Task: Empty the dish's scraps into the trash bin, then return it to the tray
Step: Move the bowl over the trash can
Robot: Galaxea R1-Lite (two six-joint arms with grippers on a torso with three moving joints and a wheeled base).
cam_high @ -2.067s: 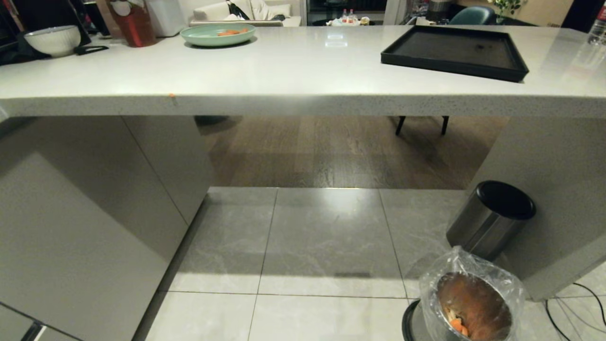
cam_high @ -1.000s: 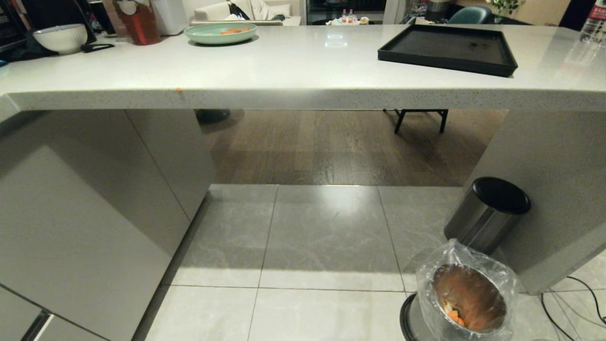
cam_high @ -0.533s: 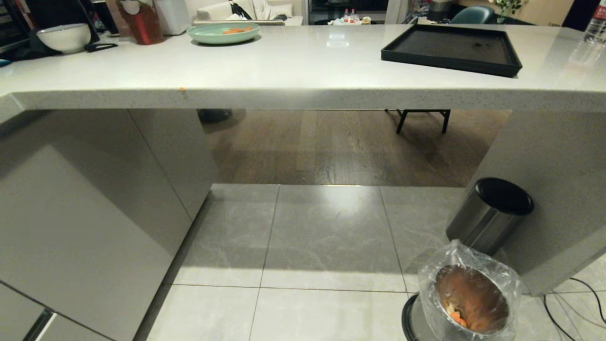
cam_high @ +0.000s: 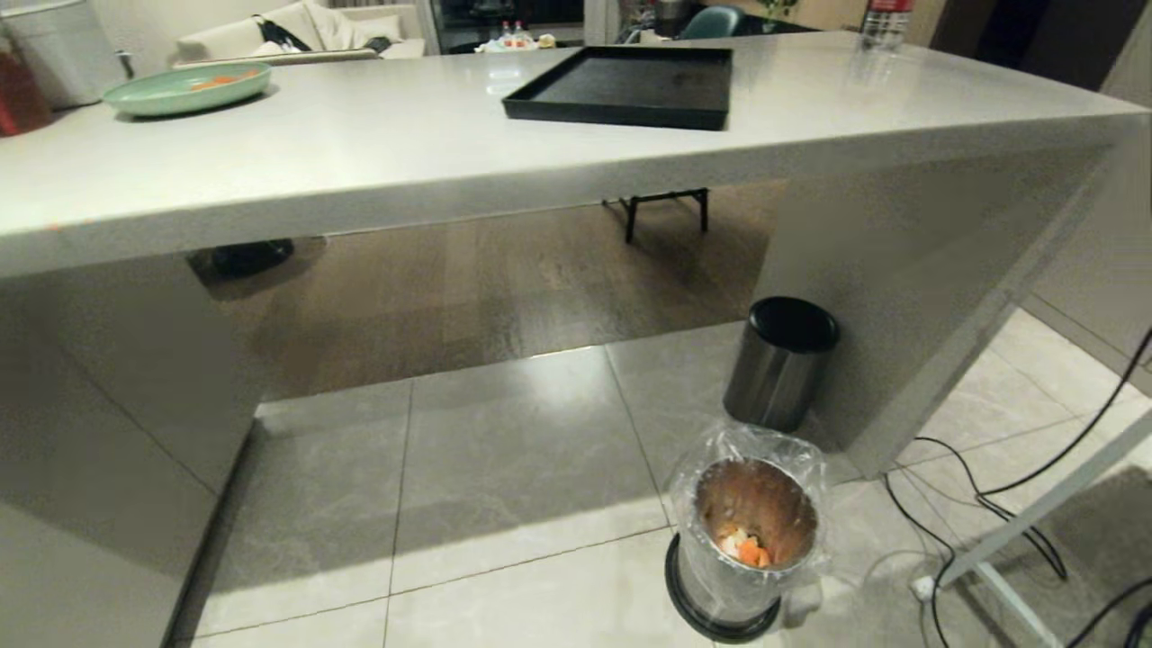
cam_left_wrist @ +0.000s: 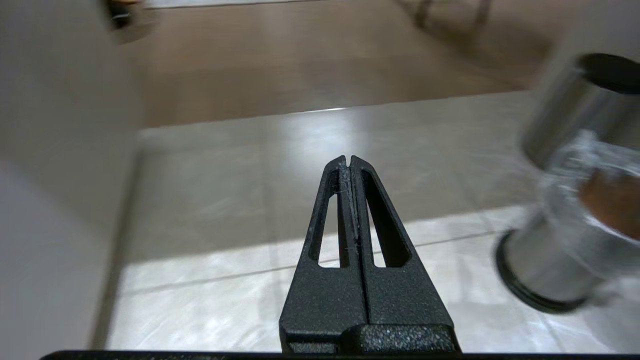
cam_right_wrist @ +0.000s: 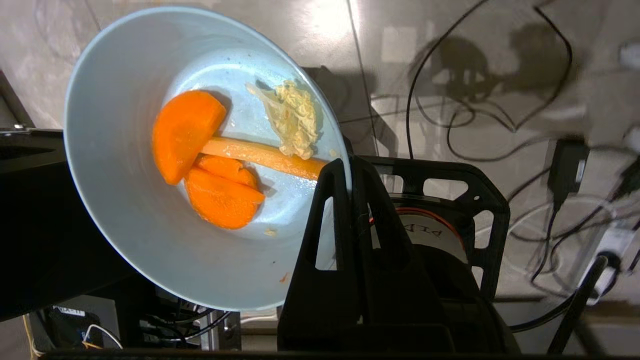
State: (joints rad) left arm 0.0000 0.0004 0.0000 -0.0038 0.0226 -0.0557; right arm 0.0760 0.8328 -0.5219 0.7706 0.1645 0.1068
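In the right wrist view my right gripper [cam_right_wrist: 348, 162] is shut on the rim of the pale blue dish [cam_right_wrist: 125, 210], which hangs above the tiled floor and cables. The scraps [cam_right_wrist: 210, 160], orange carrot slices and a pale yellowish clump, lie inside it. The trash bin [cam_high: 751, 540], lined with a clear bag, stands on the floor at the lower right and holds some orange bits; it also shows in the left wrist view [cam_left_wrist: 575, 240]. The black tray [cam_high: 630, 85] lies empty on the counter. My left gripper [cam_left_wrist: 348, 160] is shut, held low above the floor tiles. Neither arm shows in the head view.
An unlined steel bin with a black rim [cam_high: 781, 360] stands behind the trash bin by the counter's side panel. A mint-green plate [cam_high: 184, 88] sits far left on the counter [cam_high: 405, 162]. Cables [cam_high: 981, 486] and a white frame leg [cam_high: 1035, 522] lie on the floor at right.
The whole head view has swung to the right: counter, tray and both bins now sit further left in the picture, and cables at right have come into view. The things themselves have not moved.
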